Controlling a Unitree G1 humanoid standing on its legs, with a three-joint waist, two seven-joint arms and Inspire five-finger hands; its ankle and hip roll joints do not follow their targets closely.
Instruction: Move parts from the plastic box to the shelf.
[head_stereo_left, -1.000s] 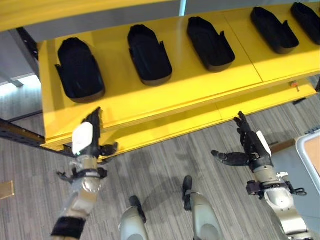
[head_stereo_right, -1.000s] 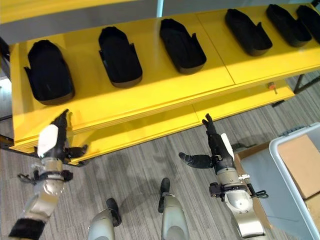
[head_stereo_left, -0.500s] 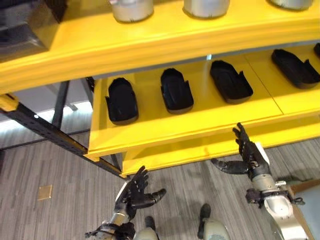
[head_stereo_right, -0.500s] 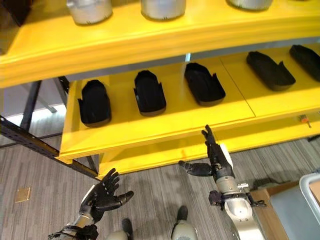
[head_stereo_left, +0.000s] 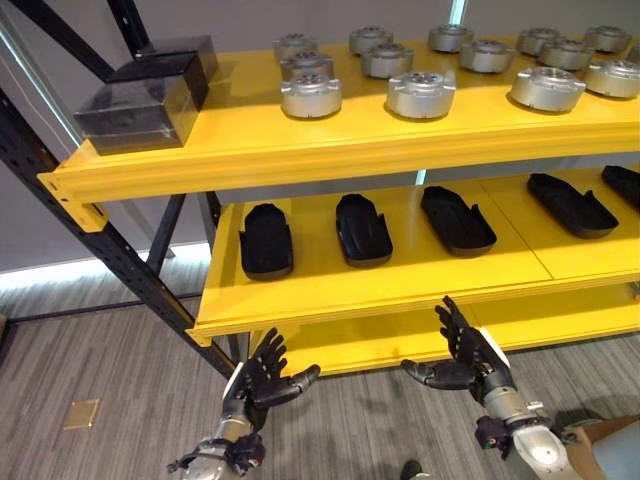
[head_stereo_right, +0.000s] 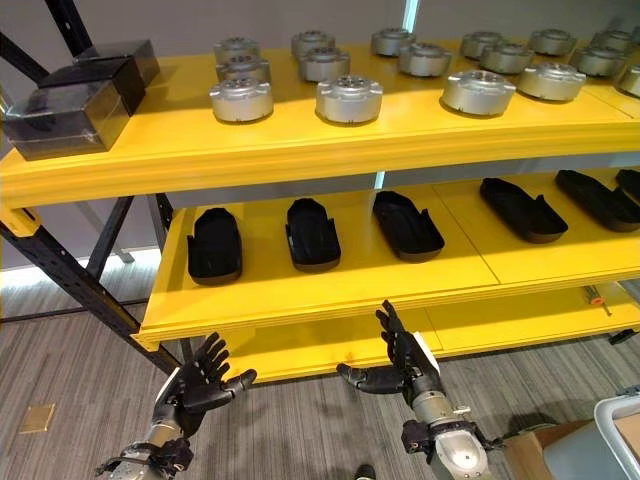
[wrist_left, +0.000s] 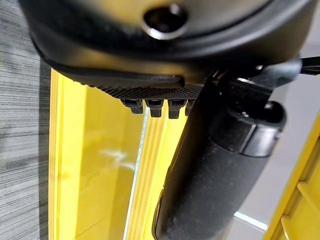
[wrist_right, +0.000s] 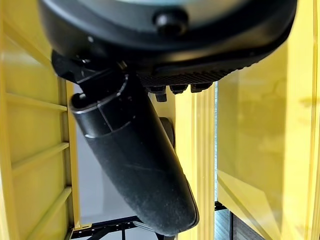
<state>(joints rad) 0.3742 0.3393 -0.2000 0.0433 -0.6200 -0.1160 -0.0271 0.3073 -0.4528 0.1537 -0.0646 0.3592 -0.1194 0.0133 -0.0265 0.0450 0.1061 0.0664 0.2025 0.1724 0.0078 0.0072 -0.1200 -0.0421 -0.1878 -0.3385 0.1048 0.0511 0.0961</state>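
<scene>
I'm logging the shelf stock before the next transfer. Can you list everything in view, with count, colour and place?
Shelf rack: one, yellow boards on a black frame, several levels.
Round metal parts: at least ten, silver, in rows on the upper board.
Boxes: three, dark and glossy, at the upper board's left end.
Black trays: five in the left eye view, black, in a row on the middle board.
Plastic box: one, pale rim at the lower right corner.
Floor: grey striped.
Left hand: dark, open, empty, below the middle board.
Right hand: dark, open, empty, by the board's front edge.
</scene>
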